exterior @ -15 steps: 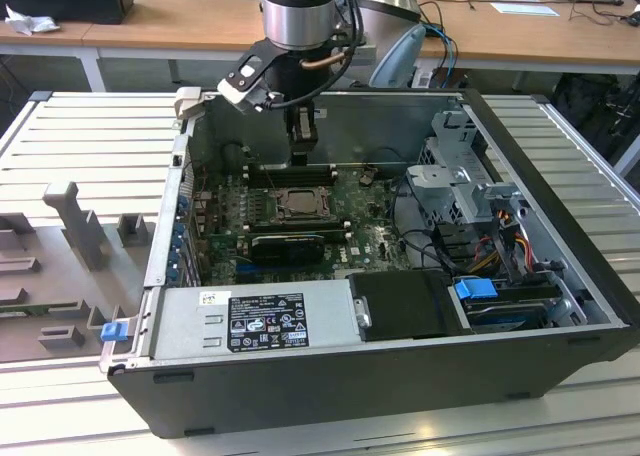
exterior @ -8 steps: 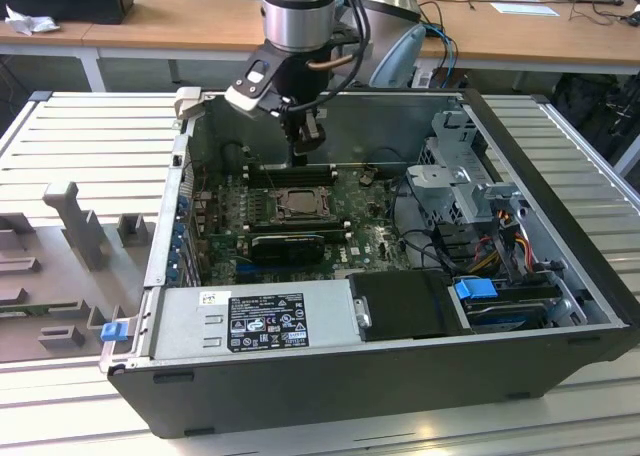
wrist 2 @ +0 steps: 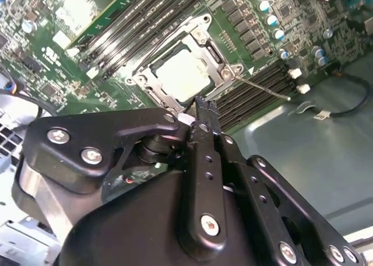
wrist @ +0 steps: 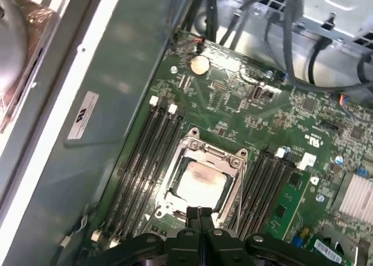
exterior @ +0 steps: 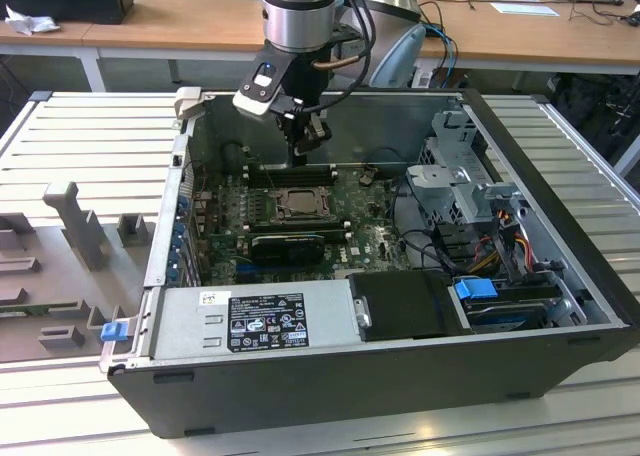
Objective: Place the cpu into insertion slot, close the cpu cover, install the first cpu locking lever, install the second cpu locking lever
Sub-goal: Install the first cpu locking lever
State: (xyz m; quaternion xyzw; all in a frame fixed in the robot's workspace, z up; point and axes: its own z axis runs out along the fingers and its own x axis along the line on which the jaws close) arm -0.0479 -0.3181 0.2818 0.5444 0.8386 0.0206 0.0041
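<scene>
Just beyond the fingers (wrist: 192,216), pressed together, empty: pale smudged cpu (wrist: 201,181) under cpu cover (wrist: 213,155); second wrist view adds lever rod (wrist 2: 265,88)

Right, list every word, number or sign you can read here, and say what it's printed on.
Black label on the silver power supply: print too small to read.
White sticker beside it: unreadable.
Case-wall sticker, first wrist view: too faint to read.
White printing on the green circuit board: a UL mark; the rest unreadable.
Nothing else can be quoted.
</scene>
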